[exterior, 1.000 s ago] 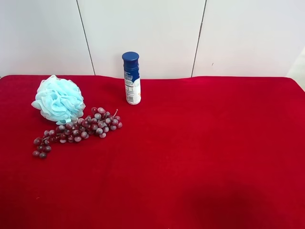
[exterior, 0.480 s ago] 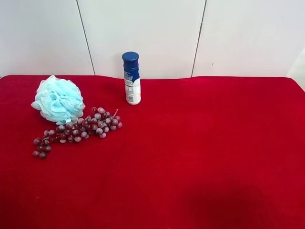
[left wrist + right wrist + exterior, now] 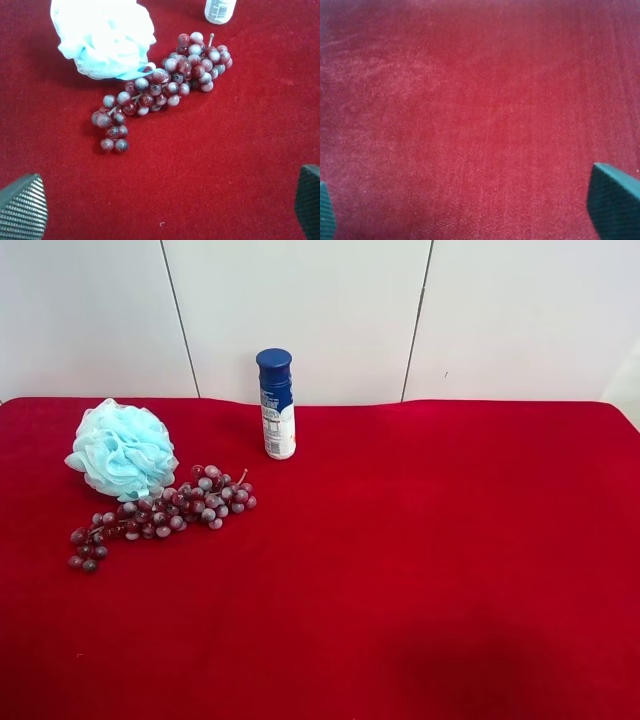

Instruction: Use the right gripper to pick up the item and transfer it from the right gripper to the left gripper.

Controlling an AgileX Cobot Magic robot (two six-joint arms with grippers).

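The pale blue mesh bath pouf (image 3: pixel 122 449) sits on the red cloth at the far left of the exterior high view, touching a bunch of dark red grapes (image 3: pixel 165 512). In the left wrist view the pouf (image 3: pixel 102 35) lies beyond the grapes (image 3: pixel 165 87), some way from my left gripper (image 3: pixel 165 205), which is open and empty. Its ribbon (image 3: pixel 134 75) lies against the grapes. My right gripper (image 3: pixel 470 207) is open and empty over bare red cloth; the pouf does not show in its view. Neither arm shows in the exterior high view.
A white bottle with a blue cap (image 3: pixel 277 404) stands upright at the back of the red-covered table (image 3: pixel 440 540), to the right of the pouf; its base shows in the left wrist view (image 3: pixel 219 11). A white panelled wall stands behind the table.
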